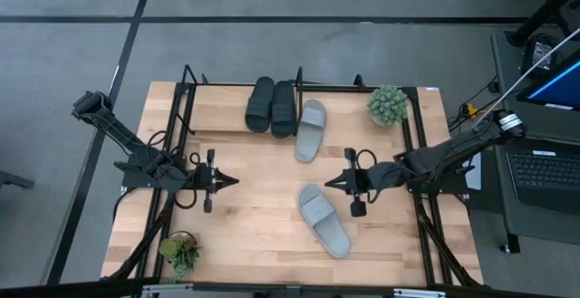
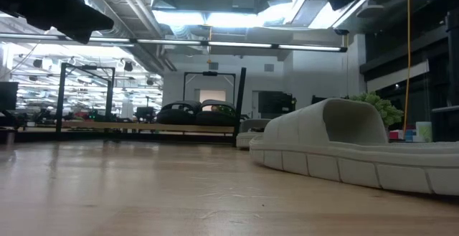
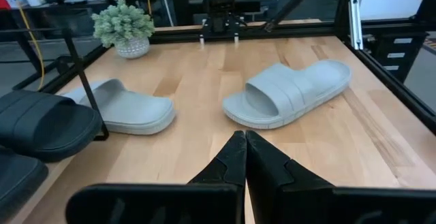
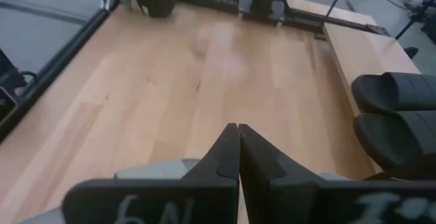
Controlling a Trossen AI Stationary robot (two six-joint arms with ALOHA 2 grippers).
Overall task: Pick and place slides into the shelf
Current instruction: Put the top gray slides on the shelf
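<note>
Two black slides [image 1: 272, 106] lie side by side on the shelf [image 1: 204, 108] at the table's far edge, at its right end. One pale grey slide [image 1: 310, 130] lies sole down on the table just right of the shelf's right end. The other grey slide [image 1: 324, 219] lies sole down on the table near the middle, toward the near edge. My left gripper [image 1: 231, 181] hovers shut left of the middle, pointing right. My right gripper [image 1: 331, 182] hovers shut above the far end of the near grey slide [image 3: 289, 93], pointing left. Both hold nothing.
A small potted plant [image 1: 388, 105] stands at the far right of the table, another [image 1: 179, 251] at the near left corner. Black frame rods [image 1: 421, 144] run along the table's left and right sides. Bare wood lies between the two grippers.
</note>
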